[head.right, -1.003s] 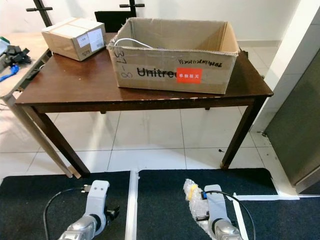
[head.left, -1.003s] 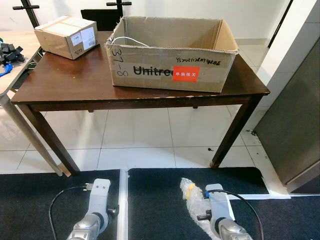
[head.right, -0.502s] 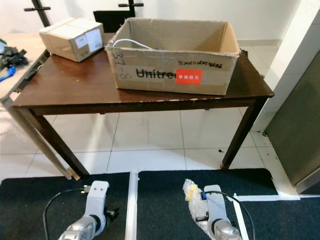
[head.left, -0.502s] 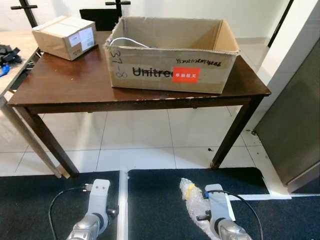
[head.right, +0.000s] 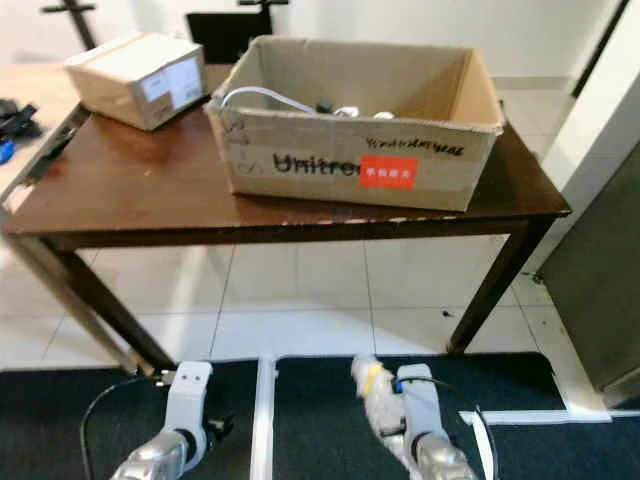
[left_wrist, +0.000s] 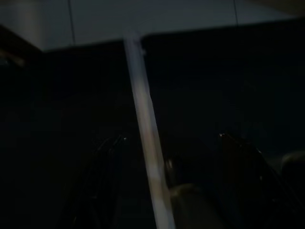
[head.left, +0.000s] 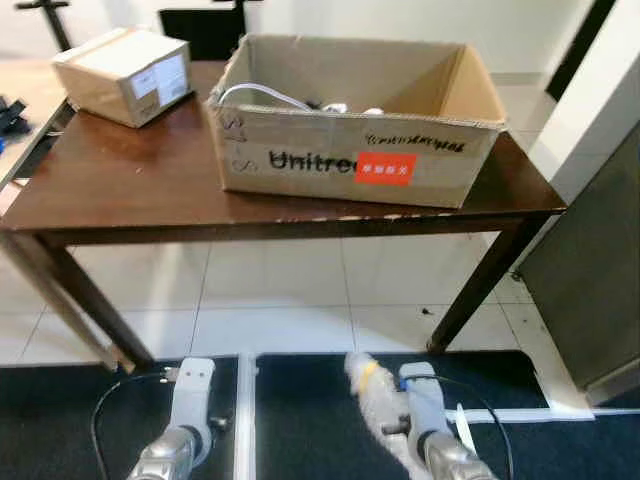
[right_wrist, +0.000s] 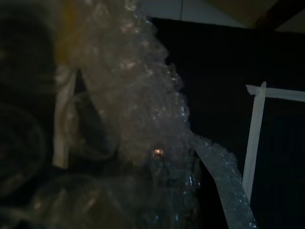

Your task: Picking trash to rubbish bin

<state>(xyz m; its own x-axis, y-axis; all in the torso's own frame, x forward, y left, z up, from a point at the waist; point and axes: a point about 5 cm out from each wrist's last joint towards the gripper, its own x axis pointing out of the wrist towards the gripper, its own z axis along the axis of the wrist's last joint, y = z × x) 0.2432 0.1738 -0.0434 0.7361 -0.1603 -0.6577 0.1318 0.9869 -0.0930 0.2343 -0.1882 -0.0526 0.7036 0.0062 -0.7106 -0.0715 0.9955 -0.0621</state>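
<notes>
at the bottom of the frame the right claw (head.left: 415,385) hangs low over the dark mat (head.left: 300,400), closed on a crumpled wad of bubble wrap (head.left: 368,400) with a yellow band near its top; in the right wrist view the bubble wrap (right_wrist: 143,124) bulges right against the lens. at the lower left the left claw (head.left: 192,385) hangs idle over the mat beside a pale seam (left_wrist: 145,133), its two black fingers (left_wrist: 105,157) spread apart with nothing between them. beyond lies white tile floor (head.left: 270,290). in the upper half stands the dark wooden bench (head.left: 130,170), carrying an open cardboard box (head.left: 350,165) with a red label and white cable inside, and at the upper left a small sealed carton (head.left: 125,72).
</notes>
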